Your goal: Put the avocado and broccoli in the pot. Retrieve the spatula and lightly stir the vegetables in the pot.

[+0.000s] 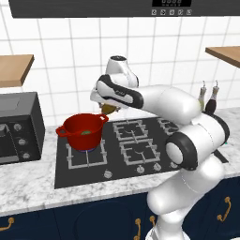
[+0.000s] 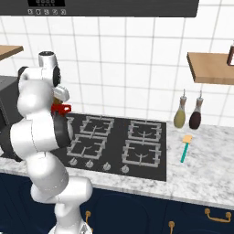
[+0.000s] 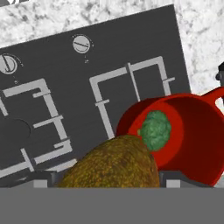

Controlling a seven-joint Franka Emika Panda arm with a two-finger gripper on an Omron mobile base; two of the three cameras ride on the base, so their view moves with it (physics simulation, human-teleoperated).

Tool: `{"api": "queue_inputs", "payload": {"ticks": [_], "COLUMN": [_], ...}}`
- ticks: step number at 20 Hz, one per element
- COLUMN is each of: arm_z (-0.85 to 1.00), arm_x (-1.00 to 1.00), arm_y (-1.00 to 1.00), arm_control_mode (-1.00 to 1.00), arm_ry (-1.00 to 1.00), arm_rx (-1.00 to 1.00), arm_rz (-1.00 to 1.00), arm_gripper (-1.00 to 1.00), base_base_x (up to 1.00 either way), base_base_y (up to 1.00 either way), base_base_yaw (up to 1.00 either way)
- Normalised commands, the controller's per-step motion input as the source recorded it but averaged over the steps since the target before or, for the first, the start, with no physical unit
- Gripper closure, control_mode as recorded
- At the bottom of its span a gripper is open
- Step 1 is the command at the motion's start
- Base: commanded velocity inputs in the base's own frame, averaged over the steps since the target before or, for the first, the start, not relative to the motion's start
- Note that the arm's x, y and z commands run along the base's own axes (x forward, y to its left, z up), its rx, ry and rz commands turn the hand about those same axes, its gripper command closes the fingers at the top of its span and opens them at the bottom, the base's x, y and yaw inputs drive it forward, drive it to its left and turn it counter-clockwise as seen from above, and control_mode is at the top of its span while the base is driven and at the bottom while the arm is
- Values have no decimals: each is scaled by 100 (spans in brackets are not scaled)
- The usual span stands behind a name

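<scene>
The red pot (image 1: 77, 127) stands on the left burner of the stove, and its wall (image 3: 197, 144) sits at the right of the hand view. In it lies the bright green broccoli (image 3: 155, 130), a small green spot (image 1: 86, 133) from the left base. My gripper (image 1: 108, 108) hovers just above and to the right of the pot's rim, shut on the olive avocado (image 3: 111, 164), which bulges between the fingers. The arm hides most of the pot in the right base view, where one red handle (image 2: 61, 108) pokes out. The teal-handled spatula (image 2: 185, 147) lies on the counter right of the stove.
The black stove (image 1: 136, 140) has several burners with knobs along its front. A black microwave (image 1: 18, 126) stands left of the pot. Two glass bottles (image 2: 179, 116) (image 2: 195, 116) stand at the wall behind the spatula. Wooden shelves (image 2: 210, 66) hang on both sides.
</scene>
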Motion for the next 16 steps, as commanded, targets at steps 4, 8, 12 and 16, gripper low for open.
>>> {"api": "queue_inputs", "payload": {"ticks": [4,8,12,16], "arm_z": [-64,-37,-22,-40], "arm_x": [40,47,28,5], "arm_y": [66,54,45,20], "arm_control_mode": [-100,-100,-100,-100], "arm_ry": [0,0,0,0], "arm_rx": [-3,-4,-5,-7], "arm_rz": [12,6,2,0], "arm_gripper": [100,100,100,100], "base_base_x": [0,0,0,0], "base_base_y": [0,0,0,0], "base_base_yaw": [0,0,0,0]}}
